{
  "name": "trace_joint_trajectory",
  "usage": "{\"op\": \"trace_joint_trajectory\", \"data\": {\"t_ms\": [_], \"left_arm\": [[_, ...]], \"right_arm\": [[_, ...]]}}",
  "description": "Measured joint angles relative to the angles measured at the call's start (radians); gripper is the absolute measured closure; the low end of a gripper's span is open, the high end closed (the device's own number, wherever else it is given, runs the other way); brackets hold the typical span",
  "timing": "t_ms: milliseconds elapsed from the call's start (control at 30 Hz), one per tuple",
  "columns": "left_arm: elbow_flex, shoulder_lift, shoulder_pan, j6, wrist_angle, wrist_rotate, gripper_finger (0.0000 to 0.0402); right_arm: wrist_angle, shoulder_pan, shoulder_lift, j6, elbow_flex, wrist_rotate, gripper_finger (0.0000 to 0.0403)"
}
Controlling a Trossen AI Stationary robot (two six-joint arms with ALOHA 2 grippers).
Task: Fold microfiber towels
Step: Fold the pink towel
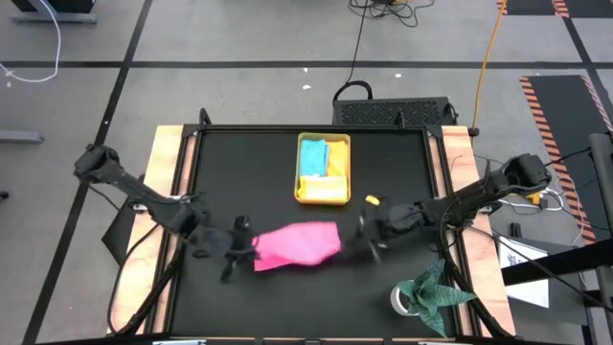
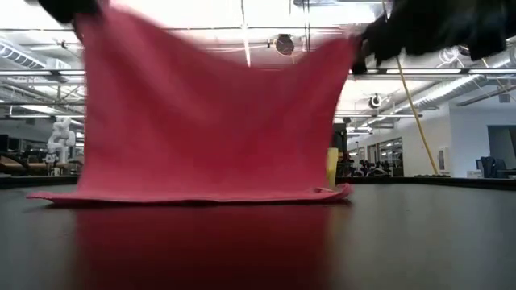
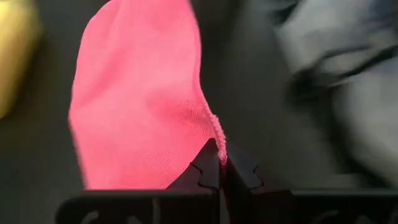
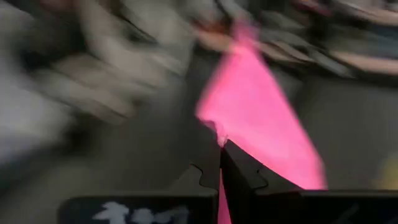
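I am seeing the black desk (image 1: 249, 182) carrying the pink towel (image 1: 299, 244) near its middle, lower hem resting on it. I am gripping the towel's two upper corners: left end effector (image 1: 251, 251) clamped on one, right end effector (image 1: 352, 241) on the other.

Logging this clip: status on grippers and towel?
Left gripper shut on pink towel edge; right gripper shut on opposite edge. Towel lifted, lower edge on table. Nothing in the way.
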Motion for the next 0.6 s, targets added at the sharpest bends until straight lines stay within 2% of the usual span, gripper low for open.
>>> {"op": "trace_joint_trajectory", "data": {"t_ms": [100,133,167,233,333,467,533,600], "left_arm": [[0.037,-0.030,-0.065,-0.074,0.080,0.048,0.0395],[0.049,-0.039,-0.083,-0.078,0.098,0.041,0.0395],[0.059,-0.047,-0.101,-0.075,0.099,0.010,0.0395],[0.077,-0.054,-0.129,-0.042,0.087,-0.088,0.0397],[0.077,-0.064,-0.126,-0.020,-0.018,-0.227,0.0397],[0.055,-0.051,-0.079,-0.089,-0.202,-0.411,0.0396],[0.019,-0.043,-0.049,-0.105,-0.235,-0.485,0.0398],[-0.030,-0.044,-0.019,-0.111,-0.234,-0.535,0.0396]], "right_arm": [[0.174,0.037,0.001,0.091,0.002,-0.308,0.0403],[0.244,0.051,0.009,0.113,0.002,-0.370,0.0403],[0.306,0.062,0.014,0.127,0.002,-0.395,0.0403],[0.361,0.080,0.009,0.148,0.002,-0.371,0.0403],[0.337,0.070,-0.001,0.138,0.002,-0.211,0.0403],[0.146,0.010,-0.007,0.095,0.002,0.115,0.0403],[0.045,-0.027,-0.006,0.081,0.002,0.281,0.0403],[-0.043,-0.065,-0.006,0.062,0.002,0.403,0.0403]]}}
